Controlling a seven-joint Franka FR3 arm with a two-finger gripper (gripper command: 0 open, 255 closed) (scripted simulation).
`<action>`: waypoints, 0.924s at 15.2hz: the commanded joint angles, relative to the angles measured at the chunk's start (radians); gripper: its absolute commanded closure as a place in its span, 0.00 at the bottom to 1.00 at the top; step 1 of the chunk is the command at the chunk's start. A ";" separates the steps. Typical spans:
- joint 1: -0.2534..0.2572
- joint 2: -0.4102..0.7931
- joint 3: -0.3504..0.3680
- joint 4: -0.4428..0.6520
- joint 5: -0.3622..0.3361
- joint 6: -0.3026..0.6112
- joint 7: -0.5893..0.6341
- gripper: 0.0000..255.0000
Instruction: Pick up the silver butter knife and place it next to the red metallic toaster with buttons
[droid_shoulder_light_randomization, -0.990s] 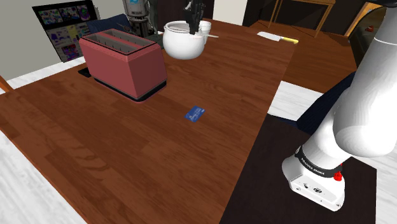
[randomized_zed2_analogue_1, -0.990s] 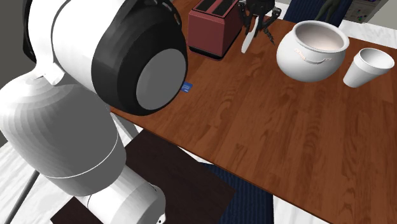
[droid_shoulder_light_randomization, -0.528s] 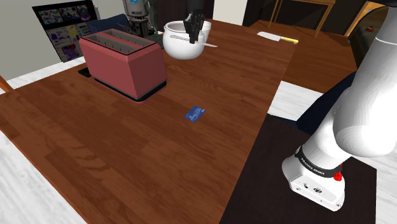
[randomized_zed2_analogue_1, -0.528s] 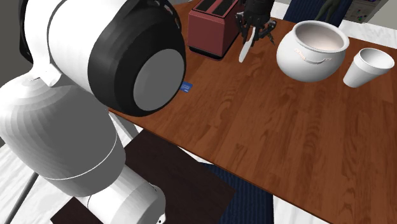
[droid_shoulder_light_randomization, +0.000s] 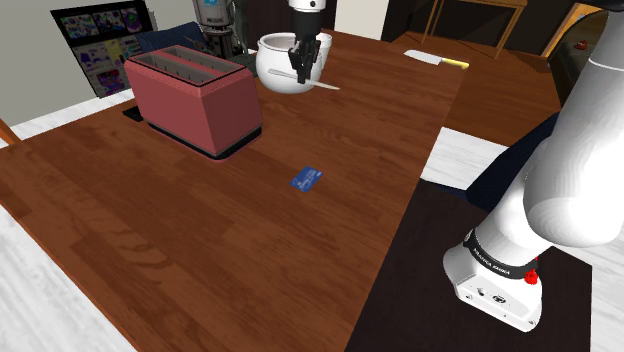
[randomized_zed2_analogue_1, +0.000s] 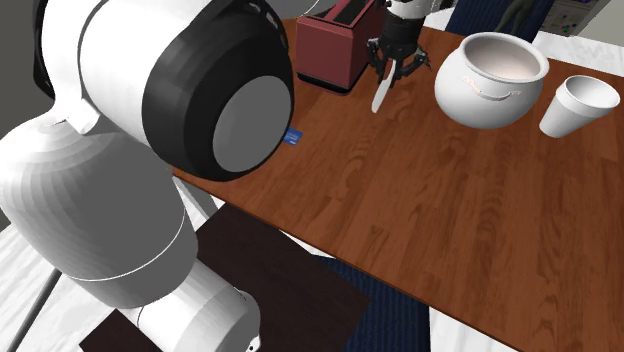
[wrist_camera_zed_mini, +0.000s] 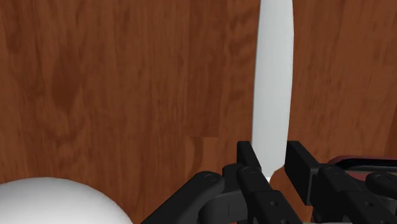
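Note:
My black gripper hangs above the wooden table, shut on a pale silver butter knife. The knife's blade sticks out sideways from between the fingers. The red toaster stands on the table, at the shoulder view's left of the gripper. The knife hovers between the toaster and a white pot, a little above the wood.
A white cup stands beside the pot. A small blue card lies mid-table. A yellow-handled item lies at the far table edge. The arm's stand sits at the shoulder view's lower right.
The gripper has come down and toward the camera with the knife held, moving away from the pot and nearer the table by the toaster.

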 joint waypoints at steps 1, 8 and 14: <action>-0.002 0.005 -0.001 -0.022 0.001 0.027 -0.004 1.00; -0.002 0.024 0.000 -0.091 0.005 0.115 -0.007 1.00; -0.002 0.049 0.001 -0.140 0.009 0.188 -0.011 1.00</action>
